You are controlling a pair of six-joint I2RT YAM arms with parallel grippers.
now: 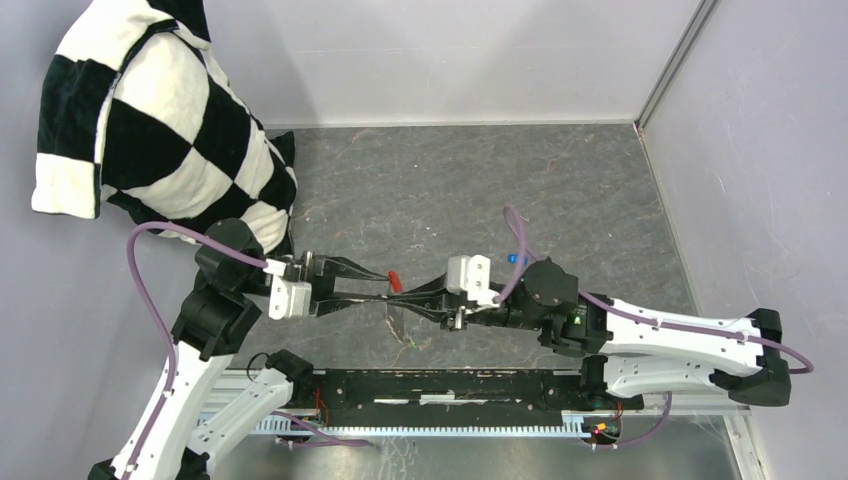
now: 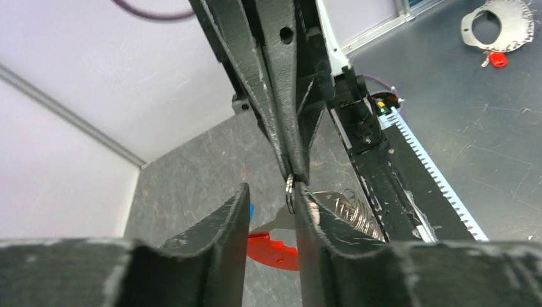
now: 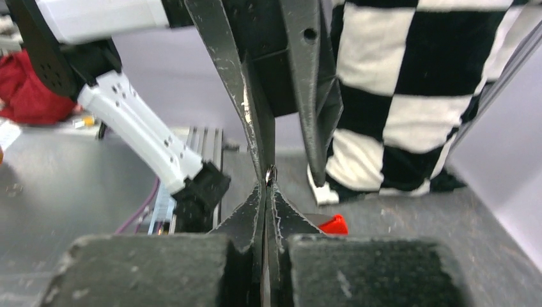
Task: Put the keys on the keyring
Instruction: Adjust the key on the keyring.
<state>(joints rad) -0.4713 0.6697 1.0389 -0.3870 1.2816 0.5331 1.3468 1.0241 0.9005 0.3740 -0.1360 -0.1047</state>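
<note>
— What are the arms like on your screen?
— I see white shells with black joints on the left arm (image 1: 190,390) and the right arm (image 1: 680,345).
— Cabling?
— A purple cable (image 1: 129,255) runs along each. My left gripper (image 2: 270,192) has black, scuffed, tapering fingers (image 2: 217,243); one white link (image 3: 137,131) shows small dark screw holes.

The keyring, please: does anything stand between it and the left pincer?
Nothing visible does. The keyring is pinched at the tips of the shut right pincer and sits in the gap of the open left pincer, close to one side of it.
</note>
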